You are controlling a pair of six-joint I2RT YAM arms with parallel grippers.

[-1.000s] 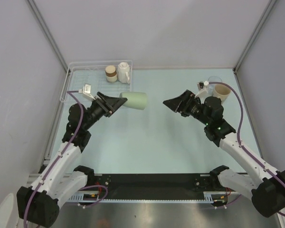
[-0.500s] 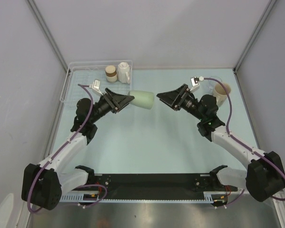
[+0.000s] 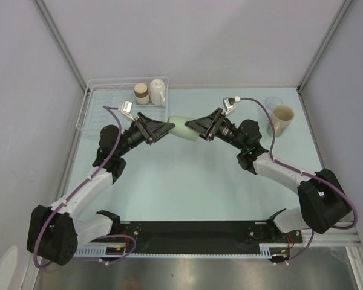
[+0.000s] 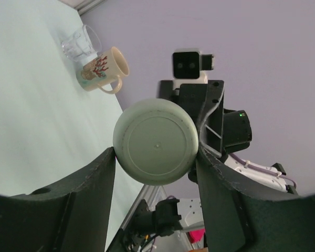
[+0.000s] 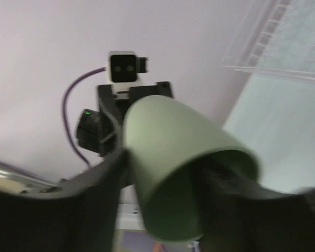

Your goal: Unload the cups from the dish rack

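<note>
A pale green cup (image 3: 183, 128) hangs on its side above the middle of the table, between both grippers. My left gripper (image 3: 169, 127) is shut on its base end; the left wrist view shows the round bottom (image 4: 156, 140) pinched between the two fingers. My right gripper (image 3: 191, 125) is closing at the mouth end, and in the blurred right wrist view the cup's wall is between its fingers, one of them inside the open mouth. A brown cup (image 3: 141, 93) and a white cup (image 3: 158, 92) stand in the dish rack (image 3: 94, 99) at the back left.
A beige mug (image 3: 282, 119) and a clear glass (image 3: 272, 104) stand on the table at the back right; the left wrist view also shows the mug (image 4: 102, 71) and glass (image 4: 81, 44). Grey walls enclose the table on three sides.
The left arm carried the green cup rightward toward the middle. The right arm swung left from the beige mug to meet it, and its fingers are closing on the cup's wall at the mouth, one inside and one outside.
</note>
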